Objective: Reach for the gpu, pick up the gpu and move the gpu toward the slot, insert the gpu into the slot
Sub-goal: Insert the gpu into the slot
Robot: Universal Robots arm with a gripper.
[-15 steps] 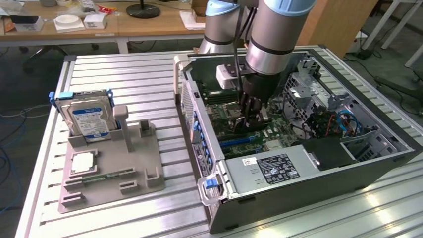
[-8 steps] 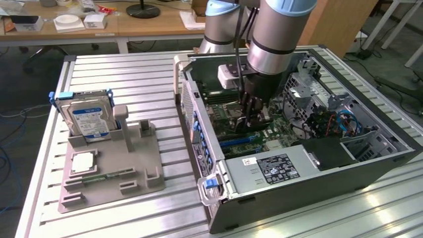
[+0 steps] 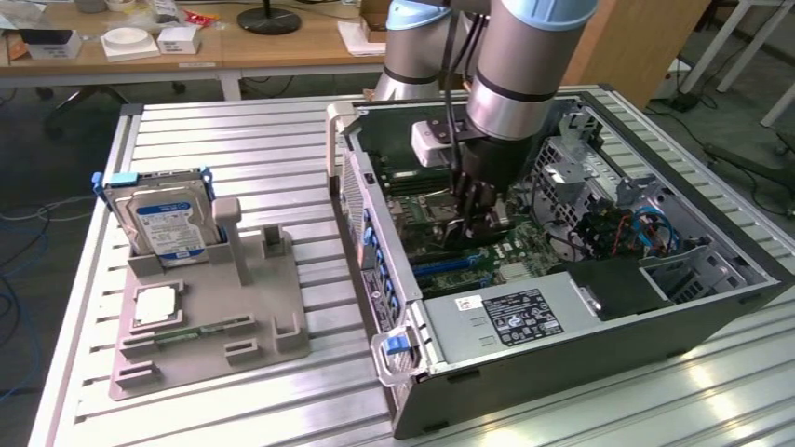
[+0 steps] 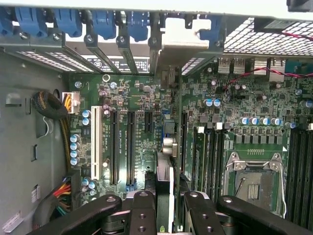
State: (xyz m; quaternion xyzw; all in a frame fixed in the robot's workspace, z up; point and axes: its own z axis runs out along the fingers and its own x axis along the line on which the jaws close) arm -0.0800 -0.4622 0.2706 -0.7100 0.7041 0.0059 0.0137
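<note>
Gpu (image 4: 165, 171) pinched edge-on in my gripper (image 4: 165, 208), lowered inside the computer case (image 3: 695, 307), just above its motherboard (image 4: 234, 112)

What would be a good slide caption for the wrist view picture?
Gripper holding the gpu edge-on above the motherboard, its metal bracket reaching the case's rear slots.

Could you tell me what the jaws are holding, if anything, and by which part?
The gripper holds the gpu edge-on by its upper edge, over the motherboard inside the case.
</note>
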